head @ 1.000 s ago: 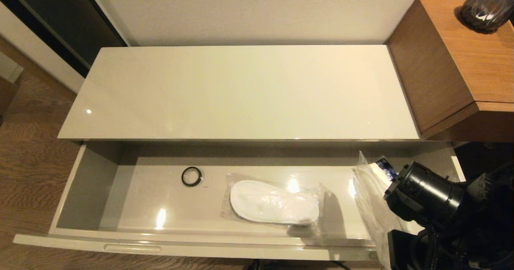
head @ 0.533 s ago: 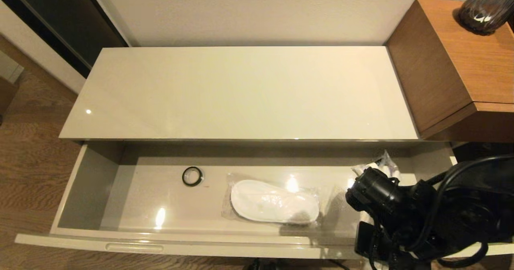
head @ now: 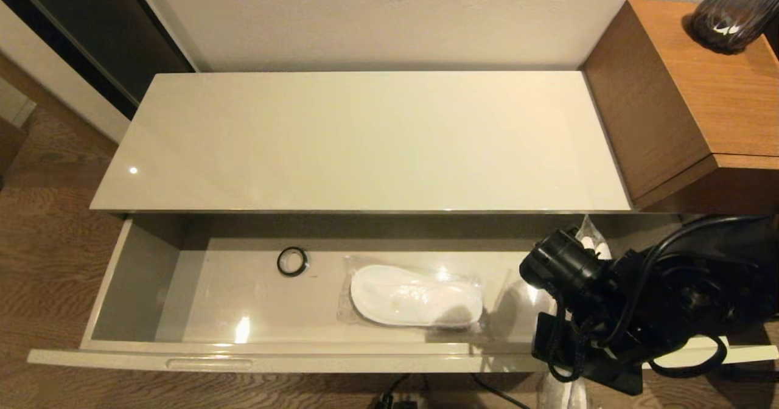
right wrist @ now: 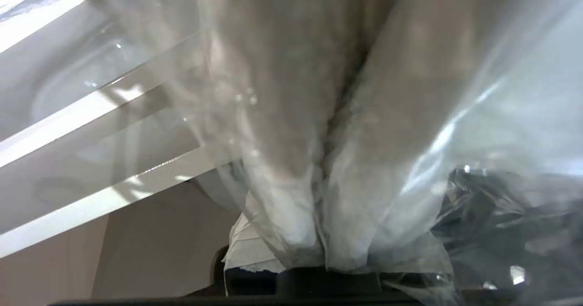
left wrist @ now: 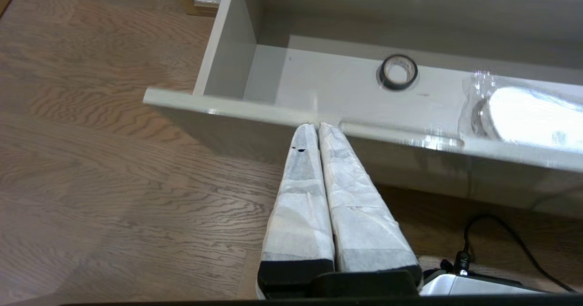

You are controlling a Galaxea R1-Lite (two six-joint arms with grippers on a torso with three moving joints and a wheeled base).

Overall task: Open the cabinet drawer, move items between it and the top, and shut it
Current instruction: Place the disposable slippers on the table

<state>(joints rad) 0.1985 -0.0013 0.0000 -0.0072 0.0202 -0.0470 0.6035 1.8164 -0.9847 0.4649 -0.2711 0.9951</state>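
The cabinet drawer point(head: 140, 355) stands pulled out below the glossy cream top point(head: 365, 141). On its floor lie the plastic-sealed white slippers point(head: 415, 296) and the black tape roll point(head: 293, 261); both also show in the left wrist view, the slippers point(left wrist: 528, 119) and the tape roll point(left wrist: 398, 71). My right arm hangs over the drawer's right end. Its gripper point(right wrist: 360, 55) is shut on a clear plastic packet point(right wrist: 478, 114) that drapes over the fingers; a corner of the packet point(head: 587, 234) sticks up behind the arm. My left gripper point(left wrist: 317, 126) is shut and empty, just in front of the drawer front point(left wrist: 227, 108).
A taller brown wooden unit point(head: 688, 98) with a dark vase point(head: 730, 16) stands right of the cabinet. Wooden floor point(head: 42, 244) lies to the left, and a black cable point(left wrist: 496, 233) runs on the floor under the drawer.
My right arm has swung left and further over the drawer's right end, carrying the plastic packet, which is now mostly hidden behind the arm. Slippers and tape roll have shifted slightly back toward the cabinet with the drawer.
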